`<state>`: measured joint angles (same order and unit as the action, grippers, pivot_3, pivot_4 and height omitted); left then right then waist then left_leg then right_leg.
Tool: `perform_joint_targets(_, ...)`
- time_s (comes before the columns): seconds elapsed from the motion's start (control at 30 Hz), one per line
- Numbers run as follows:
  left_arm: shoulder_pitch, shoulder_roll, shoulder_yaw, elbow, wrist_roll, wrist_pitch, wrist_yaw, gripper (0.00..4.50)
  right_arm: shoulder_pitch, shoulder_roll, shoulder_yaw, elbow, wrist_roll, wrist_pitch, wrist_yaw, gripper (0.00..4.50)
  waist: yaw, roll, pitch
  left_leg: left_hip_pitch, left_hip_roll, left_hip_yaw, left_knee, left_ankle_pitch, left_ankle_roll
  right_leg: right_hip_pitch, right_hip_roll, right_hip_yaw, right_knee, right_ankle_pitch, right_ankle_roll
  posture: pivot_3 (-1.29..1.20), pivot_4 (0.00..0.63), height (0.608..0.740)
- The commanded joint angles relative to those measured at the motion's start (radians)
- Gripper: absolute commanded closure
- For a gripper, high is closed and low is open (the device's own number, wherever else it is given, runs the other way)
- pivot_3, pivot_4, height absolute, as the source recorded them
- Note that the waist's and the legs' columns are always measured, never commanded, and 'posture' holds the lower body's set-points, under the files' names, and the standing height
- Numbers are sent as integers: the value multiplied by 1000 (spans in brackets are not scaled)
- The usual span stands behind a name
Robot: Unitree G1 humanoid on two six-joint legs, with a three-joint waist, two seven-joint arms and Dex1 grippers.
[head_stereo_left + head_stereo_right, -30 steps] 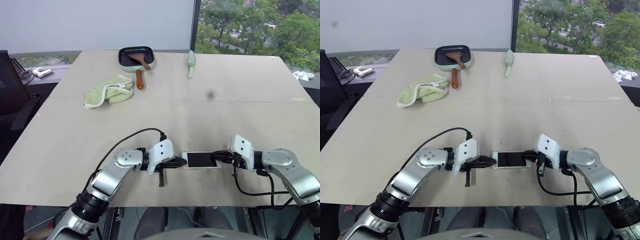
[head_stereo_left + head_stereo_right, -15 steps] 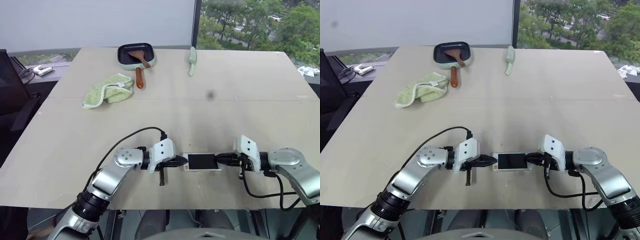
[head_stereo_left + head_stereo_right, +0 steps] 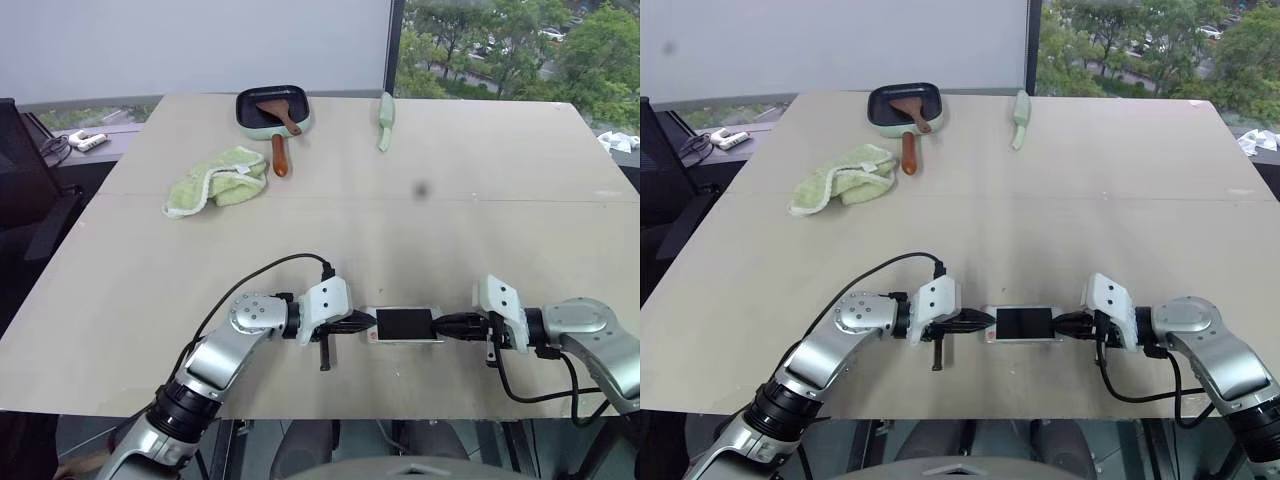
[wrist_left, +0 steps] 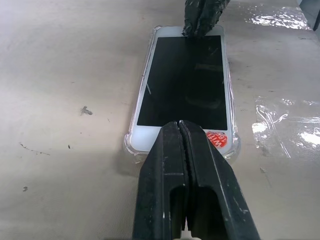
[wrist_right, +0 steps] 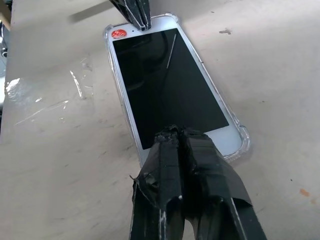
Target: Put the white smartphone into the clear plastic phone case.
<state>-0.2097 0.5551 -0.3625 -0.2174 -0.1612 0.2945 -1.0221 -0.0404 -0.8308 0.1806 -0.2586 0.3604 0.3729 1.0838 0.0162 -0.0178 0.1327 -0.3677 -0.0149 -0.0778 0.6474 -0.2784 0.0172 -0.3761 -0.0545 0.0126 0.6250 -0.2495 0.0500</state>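
Left gripper: jaws pressed together, nothing pinched between them, tips resting at the phone's near short end beside a red sticker; right gripper: jaws likewise pressed together and empty, tips at the opposite short end; the two grippers face one another along the phone's length.

The white smartphone lies flat, screen up, near the front edge of the bench; it sits within the clear plastic phone case, whose transparent rim and rounded corners show all round the white bezels in both wrist views. Whether every edge is fully seated cannot be told from these views.

Judgement: the step in hand is the final pressing-in, closed tips serving as pushers at either end; the insertion appears nearly or wholly complete. The next move calls for light downward pressure at any corner still proud, then a clean lift of both arms away without dragging the case.

Well apart at the far side: a green cloth, a dark pan with a brown utensil, and a pale green tool; none interferes.
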Motion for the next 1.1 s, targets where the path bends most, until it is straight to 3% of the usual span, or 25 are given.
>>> perform_joint_targets(0.03,0,-1,-8,6,6,0,0,4500,80,-29,93,56,-48,76,38,4442,0,0,0,0,0,0,0,0,0,0,0,0,0,0,0,0,150,740)
perform_joint_targets(0.77,3,1,-10,2,8,0,-4,4500,89,-88,151,60,-131,75,35,4442,1,-1,0,0,-1,-1,0,0,0,0,0,0,0,0,1,0,150,740)
perform_joint_targets(1.1,1,-2,-9,-2,8,6,-5,4500,86,-101,193,88,-239,28,15,4442,2,-11,-7,2,-1,-1,1,0,0,3,0,0,0,-1,1,0,150,740)
